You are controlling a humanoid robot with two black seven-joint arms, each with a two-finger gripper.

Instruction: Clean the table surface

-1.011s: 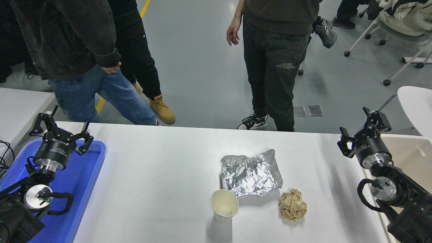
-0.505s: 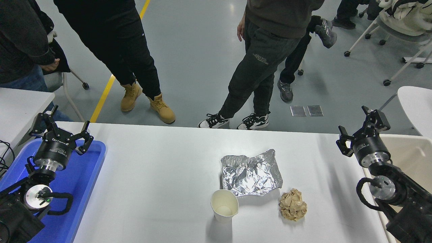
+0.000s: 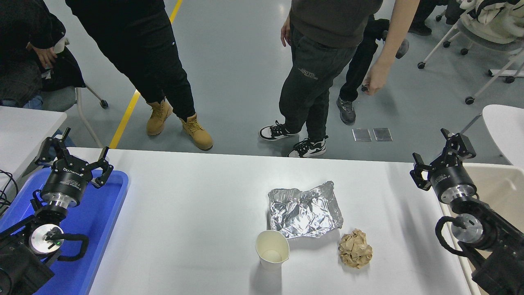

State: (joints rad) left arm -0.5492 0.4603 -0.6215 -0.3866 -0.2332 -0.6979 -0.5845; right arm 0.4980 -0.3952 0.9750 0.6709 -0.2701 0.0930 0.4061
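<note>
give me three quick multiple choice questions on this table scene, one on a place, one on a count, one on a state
1. Where is the crumpled brown paper ball?
A. right of the paper cup
B. in the blue tray
C. on top of the foil sheet

2. How many loose items lie on the table surface?
A. one
B. three
C. five

3. What state is the right end effector in?
A. shut on the cup
B. shut on the foil
C. open, holding nothing

Answers:
1 A, the ball sits on the table beside the cup.
2 B, cup, foil, ball.
3 C, its fingers are spread over the table's right edge.
</note>
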